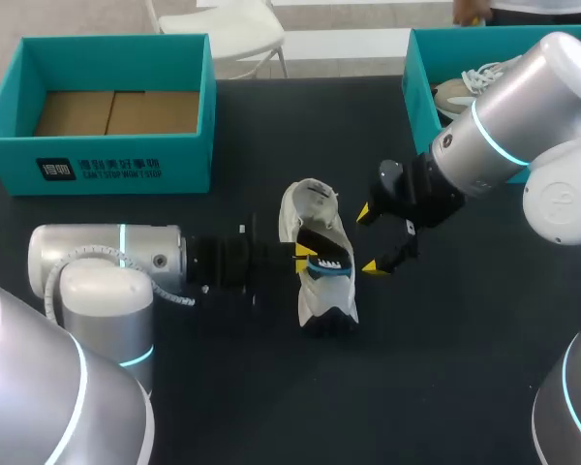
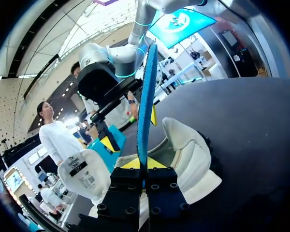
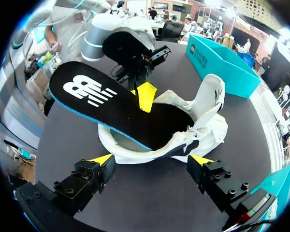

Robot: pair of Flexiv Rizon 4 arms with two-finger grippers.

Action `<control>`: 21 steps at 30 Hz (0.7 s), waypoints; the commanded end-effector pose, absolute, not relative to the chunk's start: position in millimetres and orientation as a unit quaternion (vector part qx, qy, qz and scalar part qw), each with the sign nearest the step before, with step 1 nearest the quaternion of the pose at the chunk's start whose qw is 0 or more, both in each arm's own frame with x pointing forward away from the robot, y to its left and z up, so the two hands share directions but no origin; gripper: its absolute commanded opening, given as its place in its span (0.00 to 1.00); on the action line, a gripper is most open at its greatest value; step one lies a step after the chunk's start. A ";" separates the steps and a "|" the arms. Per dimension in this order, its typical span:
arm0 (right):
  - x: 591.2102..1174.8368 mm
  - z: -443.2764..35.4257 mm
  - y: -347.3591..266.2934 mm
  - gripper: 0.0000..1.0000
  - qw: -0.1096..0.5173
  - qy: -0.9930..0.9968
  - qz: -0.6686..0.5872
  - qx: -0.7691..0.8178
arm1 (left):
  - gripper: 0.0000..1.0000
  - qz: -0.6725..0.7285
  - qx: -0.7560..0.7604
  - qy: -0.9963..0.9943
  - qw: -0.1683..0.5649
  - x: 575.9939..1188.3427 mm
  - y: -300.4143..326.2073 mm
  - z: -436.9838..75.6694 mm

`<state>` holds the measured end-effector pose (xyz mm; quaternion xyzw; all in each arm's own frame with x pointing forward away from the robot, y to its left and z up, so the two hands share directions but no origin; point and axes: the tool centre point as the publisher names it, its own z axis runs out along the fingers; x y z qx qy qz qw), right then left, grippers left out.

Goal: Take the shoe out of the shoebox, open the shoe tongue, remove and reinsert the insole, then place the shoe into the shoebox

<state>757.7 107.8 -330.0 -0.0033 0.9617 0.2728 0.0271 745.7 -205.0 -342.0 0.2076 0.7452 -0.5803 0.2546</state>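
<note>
A white shoe [image 1: 315,262] stands upright mid-table on the black tabletop. Its black insole [image 3: 111,106] with a blue edge [image 2: 146,96] sticks out of the shoe's opening, one end still inside. My left gripper [image 1: 302,256] comes in from the left and is shut on the insole's edge, its yellow tips [image 2: 145,163] pinching it. My right gripper [image 1: 369,238] stands open just right of the shoe [image 3: 203,125]. Nothing is between its fingers, and its yellow tips flank the shoe's side [image 3: 151,159] without touching it.
An open teal shoebox [image 1: 107,165] with a cardboard bottom stands at the back left. A second teal box [image 1: 421,68] at the back right holds another shoe [image 1: 465,87]. Bare black tabletop lies in front of the shoe.
</note>
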 end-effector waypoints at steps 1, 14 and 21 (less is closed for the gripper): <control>757.3 -330.8 108.6 1.00 0.028 0.962 0.272 -0.003 | 0.00 -0.576 0.206 0.750 0.252 749.1 -210.5 -346.1; 757.3 -330.8 108.6 1.00 0.028 0.962 0.272 -0.003 | 0.30 -0.584 0.220 0.735 0.267 739.3 -212.2 -322.7; 757.3 -330.8 108.6 1.00 0.028 0.962 0.272 -0.003 | 0.29 -0.594 0.228 0.726 0.260 728.8 -215.6 -315.6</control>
